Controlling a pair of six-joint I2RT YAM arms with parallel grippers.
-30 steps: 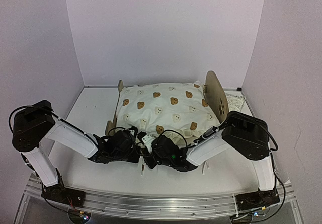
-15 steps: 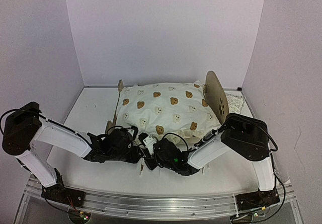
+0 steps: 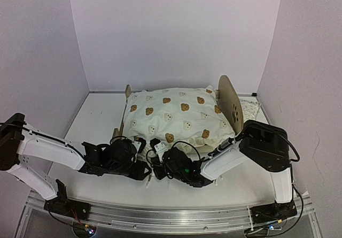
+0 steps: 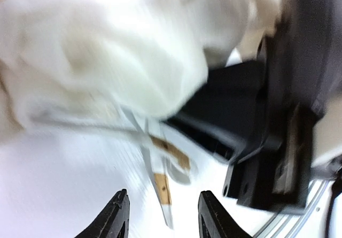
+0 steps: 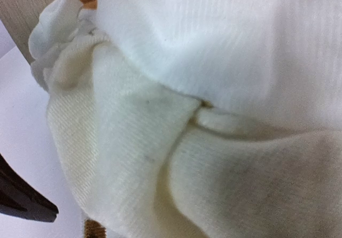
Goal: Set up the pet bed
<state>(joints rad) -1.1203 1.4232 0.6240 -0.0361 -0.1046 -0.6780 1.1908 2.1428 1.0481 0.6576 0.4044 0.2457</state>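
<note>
Top view: pet bed [image 3: 228, 96] sits mid-table, lengthwise left to right. The tall headboard [image 3: 233, 111] with its paw cutout is at the right end. Of the low footboard [image 3: 127, 92] at the left, only the corner posts show. A cream bear-print quilt [image 3: 176, 115] covers the whole lying surface and spills over the near side; what lies under it is out of sight. A small patterned pillow [image 3: 249, 108] lies on the table [image 3: 99, 115] just behind the headboard, partly hidden by it.

Both arms reach in low to the quilt's near edge. Left hand [image 3: 143, 168] and right hand [image 3: 159, 158] are close together there. From above the black housings and cables merge, and no fingers can be picked out.

Left wrist view, badly blurred: the two fingers of the left hand [image 4: 163, 222] are parted, nothing between them. Ahead of the gap thin white fabric ties with brown patches lie against the white table [image 4: 59, 190]. Above them hangs a smeared mass of quilt [image 4: 107, 61]. On the right is black hardware [image 4: 278, 141], its parts not distinguishable.

Right wrist view: folds of quilt [image 5: 214, 61] fill nearly everything, cut off on three sides. A sliver of plywood shows top left, with a bit of table [image 5: 18, 136] at left. A dark wedge [image 5: 24, 206] sits in the bottom corner, unidentifiable. No fingers are visible here, so I cannot tell whether the right hand is parted, closed or gripping cloth.
</note>
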